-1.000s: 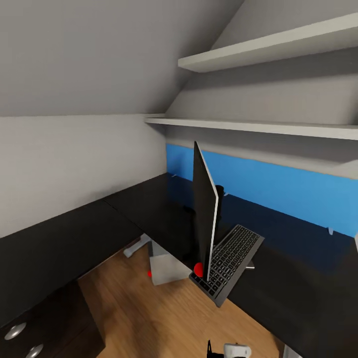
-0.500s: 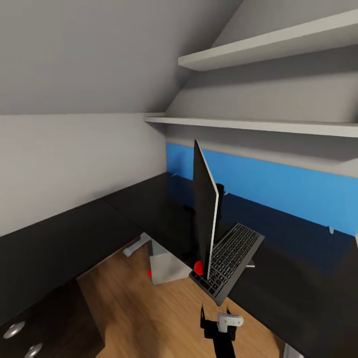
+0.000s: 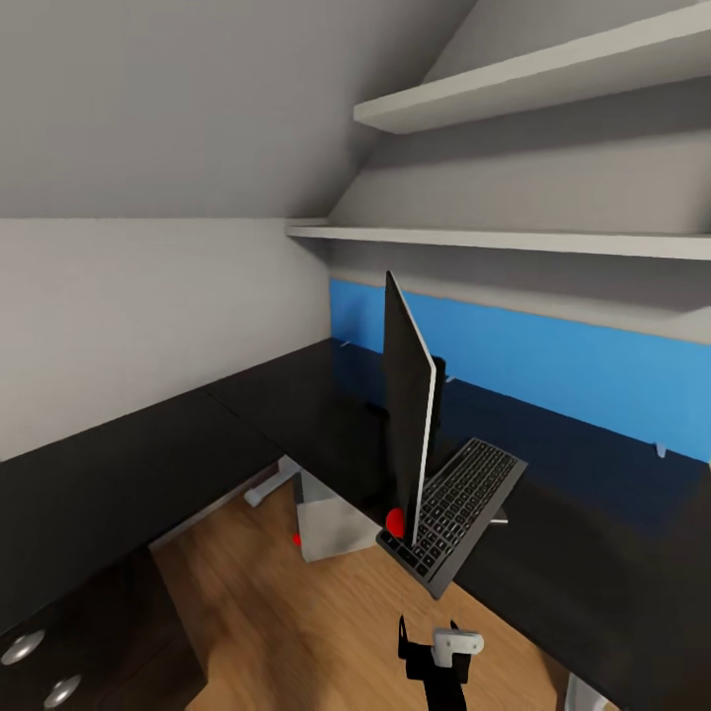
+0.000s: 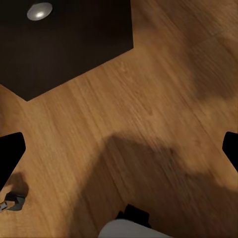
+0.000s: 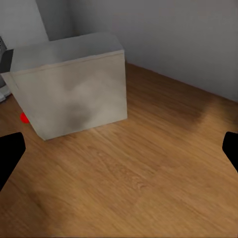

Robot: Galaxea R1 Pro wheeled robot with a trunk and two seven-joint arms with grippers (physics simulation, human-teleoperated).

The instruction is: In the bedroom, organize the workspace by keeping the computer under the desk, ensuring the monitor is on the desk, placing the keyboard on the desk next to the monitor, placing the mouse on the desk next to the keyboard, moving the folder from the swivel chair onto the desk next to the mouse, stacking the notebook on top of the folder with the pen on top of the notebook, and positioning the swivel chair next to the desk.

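The thin black monitor (image 3: 407, 434) stands edge-on on the black L-shaped desk (image 3: 247, 415). A dark keyboard (image 3: 456, 512) lies at its back, with the near end hanging over the desk's edge. A small red object (image 3: 395, 521) sits at the monitor's foot; I cannot tell what it is. The grey computer tower (image 3: 331, 523) (image 5: 69, 89) stands on the floor under the desk. My right gripper (image 3: 428, 634) (image 5: 119, 148) hangs open above the wooden floor, facing the tower. My left gripper (image 4: 119, 148) is open over bare floor.
A black drawer cabinet (image 3: 89, 642) with round silver knobs (image 4: 39, 10) stands at the left. A white object (image 3: 269, 486) lies on the floor under the desk. Two white shelves (image 3: 513, 242) run above a blue wall strip (image 3: 553, 365). Wooden floor (image 3: 296, 622) lies open between cabinet and desk.
My right gripper rose into the head view from below. The whole picture shifted slightly upward, so the camera moved.
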